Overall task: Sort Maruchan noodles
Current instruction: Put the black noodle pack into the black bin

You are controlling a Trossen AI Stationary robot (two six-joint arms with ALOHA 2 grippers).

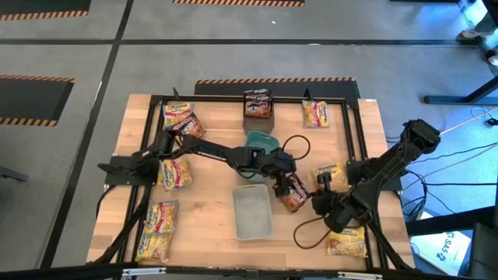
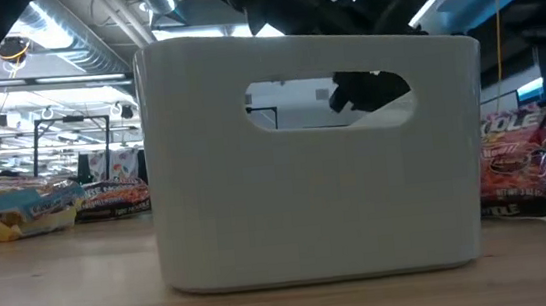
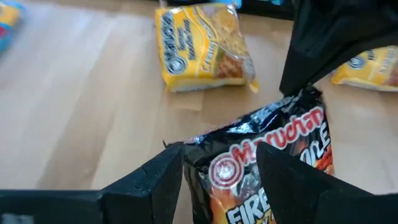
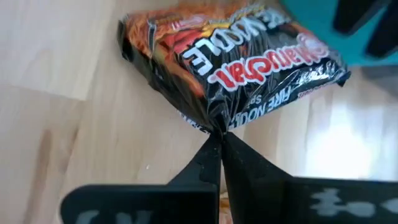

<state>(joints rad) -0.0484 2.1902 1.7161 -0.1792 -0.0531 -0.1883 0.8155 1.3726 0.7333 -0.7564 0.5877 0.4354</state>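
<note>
Across the middle of the high view lies the wooden desk (image 1: 210,233), and on it three small trays stand in a column near the centre: a dark grey tray (image 1: 257,120) at the top, a teal tray (image 1: 262,143) below it, and a clear tray (image 1: 253,212) lowest.

Only the dark grey tray holds a packet (image 1: 257,102), a dark red one. The clear tray looks empty, and the teal one is partly hidden by the left arm. So the sorting seems to be at an early stage.

Most Maruchan noodles (image 1: 157,230) are still loose on the desk: yellow ones at the lower left, the left side, the upper right and the lower right.

Just right of the clear tray lies the dark red packet (image 4: 230,56) now in work. The left gripper (image 3: 217,180) has its fingers apart around this packet, one on each side. The right gripper (image 4: 219,146) has its fingers together, pinched on the crimped edge of the same packet. This packet probably belongs in the dark grey tray.
</note>
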